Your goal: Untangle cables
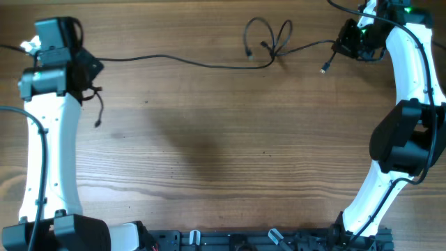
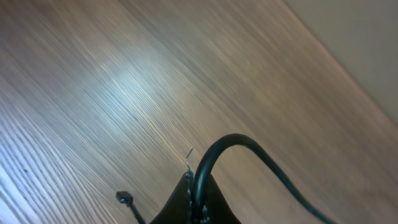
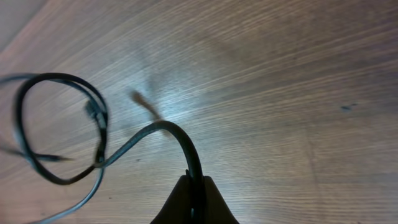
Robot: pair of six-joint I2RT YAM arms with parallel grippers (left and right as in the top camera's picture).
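Pale wood-grain table (image 1: 209, 160) fills every view, with a black rail (image 1: 230, 241) along its near edge where both arms are mounted. The white left arm (image 1: 52, 146) reaches up the left side toward the far edge, and the white right arm (image 1: 411, 84) does the same on the right, bending at a black elbow. Both arms stand at the sides, apart from the middle stretch of the cables (image 1: 181, 61), which lie along the far part of the table. One thin black strand runs from the left gripper (image 2: 191, 188) across to a small tangle of loops (image 1: 268, 40) right of centre. Another strand leads on from there to the right gripper (image 3: 194, 186). The left gripper is closed tight on its strand, which arches up out of the fingertips. A short tail ending in a small plug (image 1: 97, 123) hangs beside it. The right gripper is likewise pinched onto its strand, with a loose plug end (image 1: 325, 69) hanging near it in the air. From the right wrist the loops show as overlapping rings, blurred toward the left edge.
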